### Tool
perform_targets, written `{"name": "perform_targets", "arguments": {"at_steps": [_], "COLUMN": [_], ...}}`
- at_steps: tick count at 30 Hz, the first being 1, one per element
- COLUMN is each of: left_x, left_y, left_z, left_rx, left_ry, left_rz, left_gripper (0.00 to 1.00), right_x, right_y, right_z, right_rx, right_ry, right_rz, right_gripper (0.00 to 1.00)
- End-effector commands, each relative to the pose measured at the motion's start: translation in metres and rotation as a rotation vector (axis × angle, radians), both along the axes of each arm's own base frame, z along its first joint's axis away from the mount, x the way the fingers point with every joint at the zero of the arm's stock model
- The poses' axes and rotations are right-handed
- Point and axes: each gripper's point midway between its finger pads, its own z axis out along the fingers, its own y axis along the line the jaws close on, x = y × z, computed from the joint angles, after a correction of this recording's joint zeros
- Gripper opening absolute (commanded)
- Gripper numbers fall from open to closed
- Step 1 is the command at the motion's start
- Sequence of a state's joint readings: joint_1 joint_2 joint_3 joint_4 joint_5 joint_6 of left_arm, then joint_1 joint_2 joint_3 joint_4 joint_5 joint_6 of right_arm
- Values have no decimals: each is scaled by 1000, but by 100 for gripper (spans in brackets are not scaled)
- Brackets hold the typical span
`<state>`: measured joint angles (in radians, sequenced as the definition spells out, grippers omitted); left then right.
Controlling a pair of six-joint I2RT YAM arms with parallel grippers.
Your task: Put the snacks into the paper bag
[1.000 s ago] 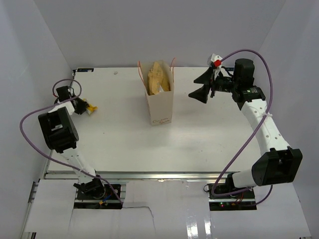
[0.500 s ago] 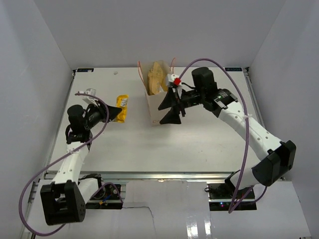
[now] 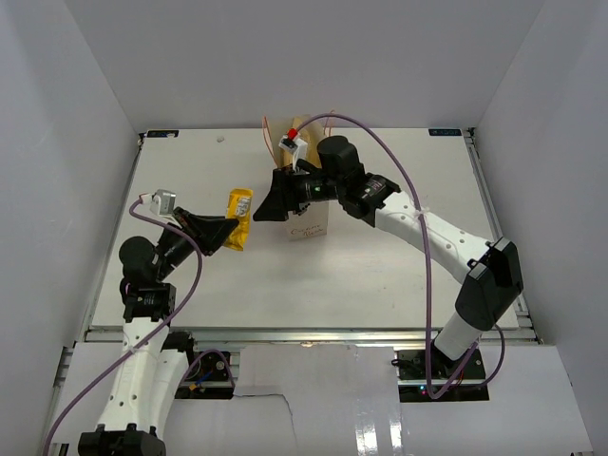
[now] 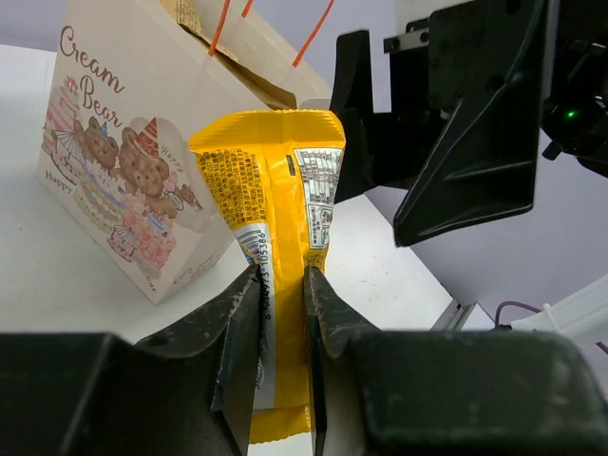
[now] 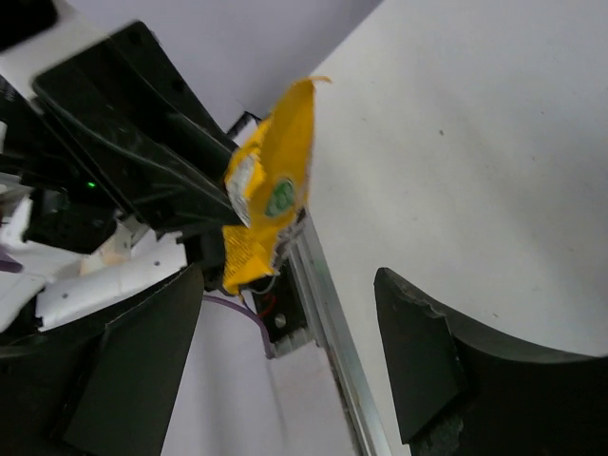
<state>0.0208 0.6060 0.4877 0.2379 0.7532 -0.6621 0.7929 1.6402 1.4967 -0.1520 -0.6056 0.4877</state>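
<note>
My left gripper [image 3: 226, 231] is shut on a yellow snack packet [image 3: 240, 218] and holds it upright above the table, left of the paper bag. In the left wrist view the packet [image 4: 277, 204] stands between my fingers [image 4: 237, 328]. The cream paper bag [image 4: 128, 161], with a bear print and red-orange handles, stands just behind it. A brown-gold pouch edge [image 4: 185, 14] pokes out of its top. My right gripper [image 3: 272, 206] is open and empty, in front of the bag's left side and facing the packet [image 5: 269, 195]. From above my right arm hides part of the bag. Green and red wrappers are out of view.
The white table [image 3: 408, 247] is enclosed by white walls on three sides. A metal rail [image 3: 313, 332] runs along its near edge. The right arm's purple cable [image 3: 418, 237] loops over the table's right half.
My left gripper has carried the yellow packet nearer and a little right. My right gripper has swung left across the bag's front and now faces the packet.
</note>
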Motion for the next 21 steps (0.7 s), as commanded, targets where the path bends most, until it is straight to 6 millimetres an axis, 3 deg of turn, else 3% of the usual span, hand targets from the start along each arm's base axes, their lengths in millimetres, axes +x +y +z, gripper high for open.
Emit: {"name": "perform_targets", "arguments": {"at_steps": [1, 2, 8, 14, 21], "left_x": [-8, -10, -17, -22, -30], "left_y": [-4, -4, -4, -3, -2], "left_z": [1, 2, 4, 8, 14], "left_rx": [-19, -18, -17, -11, -14], "left_ry": [14, 6, 0, -4, -20], "left_rz": [-24, -24, -30, -20, -11], "left_gripper": [33, 33, 33, 33, 34], "right_x": [-5, -10, -13, -18, -12], "right_y": [24, 29, 47, 57, 61], "right_z": [70, 77, 78, 61, 50], "right_rx": [198, 216, 227, 207, 170], "right_ry": [-3, -18, -27, 27, -6], "right_rz": [-17, -3, -6, 7, -19], "right_gripper": [78, 78, 70, 55, 52]}}
